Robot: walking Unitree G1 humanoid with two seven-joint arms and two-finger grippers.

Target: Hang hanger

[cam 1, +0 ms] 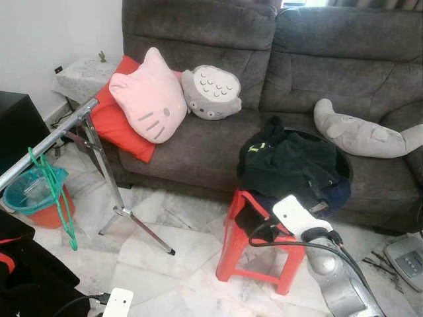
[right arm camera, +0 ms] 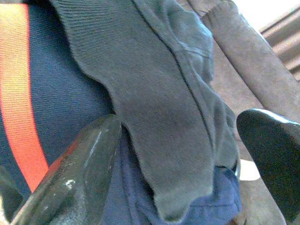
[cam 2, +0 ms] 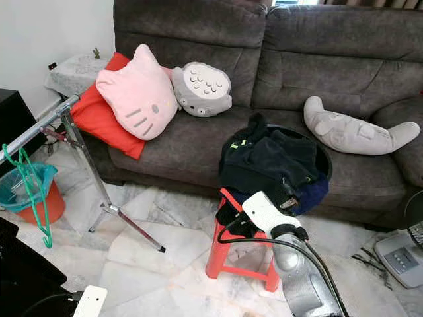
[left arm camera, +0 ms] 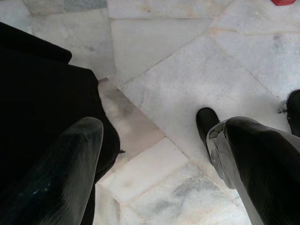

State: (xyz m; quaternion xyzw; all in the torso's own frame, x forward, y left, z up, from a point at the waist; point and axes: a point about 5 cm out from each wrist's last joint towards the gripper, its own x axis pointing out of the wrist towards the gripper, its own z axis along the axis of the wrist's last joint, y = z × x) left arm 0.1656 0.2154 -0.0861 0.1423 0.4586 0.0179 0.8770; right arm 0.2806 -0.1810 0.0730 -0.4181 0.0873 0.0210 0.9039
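Note:
A green hanger (cam 1: 53, 191) hangs from the silver rail (cam 1: 46, 142) of a clothes rack at the left. A pile of dark clothes (cam 1: 291, 162) fills a black basket (cam 1: 345, 168) on a red stool (cam 1: 231, 247) in front of the sofa. My right arm (cam 1: 297, 218) reaches into the near side of that pile. My right gripper (right arm camera: 173, 154) is open, with a dark grey garment (right arm camera: 159, 93) lying between its fingers over navy cloth with an orange stripe. My left gripper (left arm camera: 159, 154) is open low over the marble floor (left arm camera: 197, 75), beside a black object (left arm camera: 42, 108).
A grey sofa (cam 1: 317, 59) holds a pink cat cushion (cam 1: 149, 96), a grey round cushion (cam 1: 211, 92), a red cushion (cam 1: 119, 125) and a grey plush (cam 1: 363, 135). The rack's leg (cam 1: 142, 228) splays over the floor. A teal basket (cam 1: 30, 191) stands at the left, a fan base (cam 1: 406, 261) at the right.

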